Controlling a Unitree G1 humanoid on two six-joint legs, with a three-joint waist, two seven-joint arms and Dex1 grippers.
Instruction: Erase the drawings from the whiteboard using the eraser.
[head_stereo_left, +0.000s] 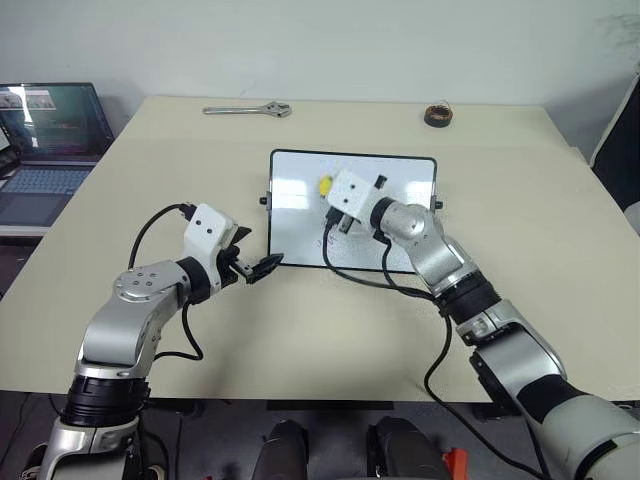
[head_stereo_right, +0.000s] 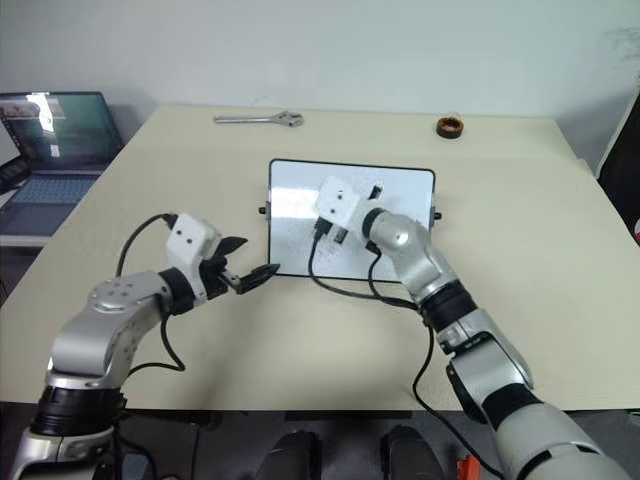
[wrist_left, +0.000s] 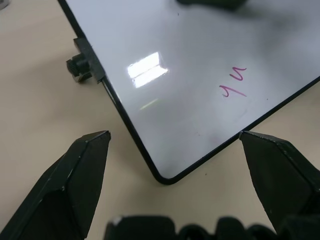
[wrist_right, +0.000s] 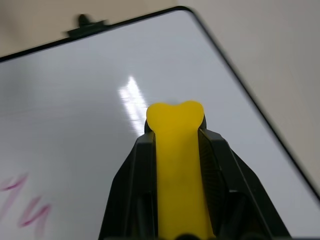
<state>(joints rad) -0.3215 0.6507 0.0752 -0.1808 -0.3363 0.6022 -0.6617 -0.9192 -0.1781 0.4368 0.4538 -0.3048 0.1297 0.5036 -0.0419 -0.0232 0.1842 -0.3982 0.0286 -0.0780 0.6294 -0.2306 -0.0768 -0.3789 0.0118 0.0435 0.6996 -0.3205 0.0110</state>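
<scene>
Right wrist view gives me the clearest read: my right gripper (wrist_right: 175, 150) is clamped on the eraser (wrist_right: 176, 150), the yellow block pinched between both black fingers with its tip poking out past them over the board (wrist_right: 75, 100). From the head camera I see that gripper hanging over the middle of the board, which lies flat on the table (head_stereo_left: 520, 200), its near edge facing me. Purple-pink drawings (wrist_right: 30, 205) remain on the white surface; one squiggle (wrist_left: 234, 84) sits close to the near left corner. My left gripper (wrist_left: 175, 165) has its fingers spread wide, empty, straddling that near left corner just off the frame, low over the table. A black knob (wrist_left: 77, 66) sticks out from the board's left short side. Farther back lie a wrench (head_stereo_left: 247, 109) and a tape roll (head_stereo_left: 438, 115), and a laptop (head_stereo_left: 45, 140) sits off to the far left.
</scene>
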